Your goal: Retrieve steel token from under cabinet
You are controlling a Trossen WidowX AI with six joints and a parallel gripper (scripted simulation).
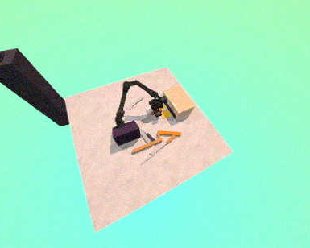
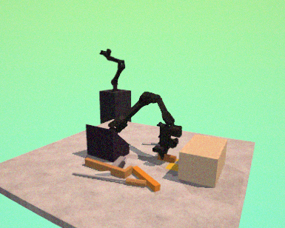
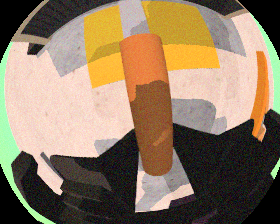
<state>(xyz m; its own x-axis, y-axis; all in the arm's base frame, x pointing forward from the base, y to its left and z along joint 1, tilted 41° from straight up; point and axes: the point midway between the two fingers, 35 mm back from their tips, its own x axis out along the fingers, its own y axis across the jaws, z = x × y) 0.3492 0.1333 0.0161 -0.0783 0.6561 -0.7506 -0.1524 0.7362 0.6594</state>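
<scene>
Gripper [image 1: 160, 111] [image 2: 161, 155] [image 3: 152, 129]: closed on an orange handle [image 1: 160, 109] [image 2: 169, 158] [image 3: 147, 90].
Area [image 1: 167, 114] [image 2: 171, 166] [image 3: 106, 72]: marked in yellow — seen from the top at the cabinet's [image 1: 179, 100] [image 2: 202, 157] [image 3: 53, 22] 8 o'clock.
Token: hidden or too small — its place cannot be told.

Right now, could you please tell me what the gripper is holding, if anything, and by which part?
The gripper holds an orange, rounded handle by its near end; what lies beyond it is unclear.
</scene>
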